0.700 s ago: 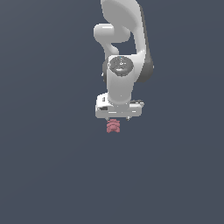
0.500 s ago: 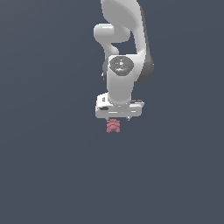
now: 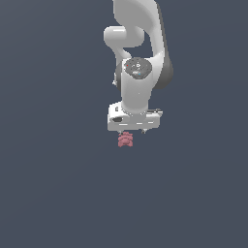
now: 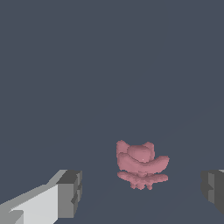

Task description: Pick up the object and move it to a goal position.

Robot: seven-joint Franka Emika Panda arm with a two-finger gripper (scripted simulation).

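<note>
The object [image 3: 126, 139] is a small pink-red lumpy thing with stacked ridged lobes, lying on the dark grey floor. In the exterior view it peeks out just under the white gripper [image 3: 134, 131], whose body hides the fingers. The wrist view shows the object [image 4: 141, 165] between the two fingertips, one grey pad [image 4: 70, 194] on one side and the other pad [image 4: 213, 187] at the frame's edge. The gripper [image 4: 142, 190] stands open, wide apart from the object and touching nothing.
A flat dark grey floor [image 3: 58, 184] fills both views. The white arm [image 3: 138, 58] rises straight above the gripper.
</note>
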